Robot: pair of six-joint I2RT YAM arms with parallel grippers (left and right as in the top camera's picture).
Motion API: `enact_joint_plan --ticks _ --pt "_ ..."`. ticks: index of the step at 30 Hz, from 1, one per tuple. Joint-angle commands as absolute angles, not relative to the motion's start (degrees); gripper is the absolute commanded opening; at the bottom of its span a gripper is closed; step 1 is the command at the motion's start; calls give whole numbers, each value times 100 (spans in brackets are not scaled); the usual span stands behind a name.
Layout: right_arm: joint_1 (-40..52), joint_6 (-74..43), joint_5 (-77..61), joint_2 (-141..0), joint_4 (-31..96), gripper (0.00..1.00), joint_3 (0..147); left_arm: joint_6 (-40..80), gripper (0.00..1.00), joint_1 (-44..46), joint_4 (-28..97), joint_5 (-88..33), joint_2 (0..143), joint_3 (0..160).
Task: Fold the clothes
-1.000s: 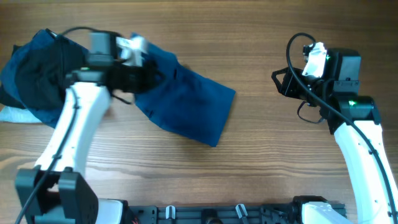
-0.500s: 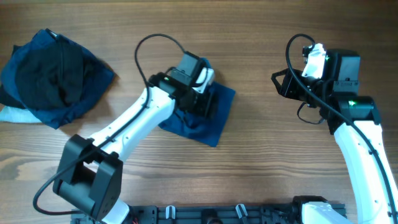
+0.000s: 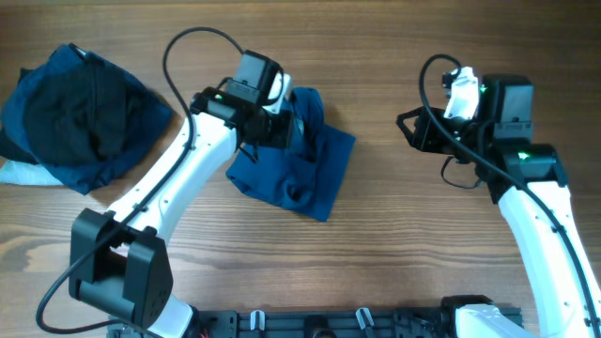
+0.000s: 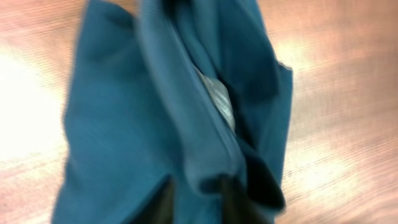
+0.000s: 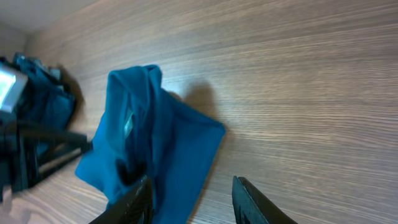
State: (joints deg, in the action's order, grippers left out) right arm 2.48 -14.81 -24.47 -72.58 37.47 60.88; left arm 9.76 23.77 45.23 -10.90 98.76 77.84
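**One Shirt under the Left Claw, One Heap at the Corner**

The left wrist view is showing what the overhead is hiding: the left claw is closing on nothing above a soft ridge of the blue shirt, with a grey patch peeping from the fold. From above, that one crumpled shirt is lying on the wooden bench, left of centre. One dark heap of clothes is sitting near the far-left corner. The right claw is hanging well apart from the shirt, fingers spread on nothing.
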Motion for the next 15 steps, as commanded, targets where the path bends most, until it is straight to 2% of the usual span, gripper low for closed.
enact_joint_plan --ticks 1,3,5,10,15 --pt "425 -1369 -2596 -7452 3693 41 6110 947 4 2270 4270 -1085 10307 7682" --pt "451 -1398 -2598 -7507 3693 41 6110 943 4 2285 4051 -1380 10562 7682" --pt "456 -1415 -2596 -7555 3693 41 6110 943 4 2423 3514 -2408 10787 7682" --pt "456 -1520 -2591 -7555 3667 40 6110 943 4 2965 2956 -3686 10833 7682" --pt "456 -1518 -2593 -7555 3647 41 6110 945 4 3618 2989 -3791 10816 7686"
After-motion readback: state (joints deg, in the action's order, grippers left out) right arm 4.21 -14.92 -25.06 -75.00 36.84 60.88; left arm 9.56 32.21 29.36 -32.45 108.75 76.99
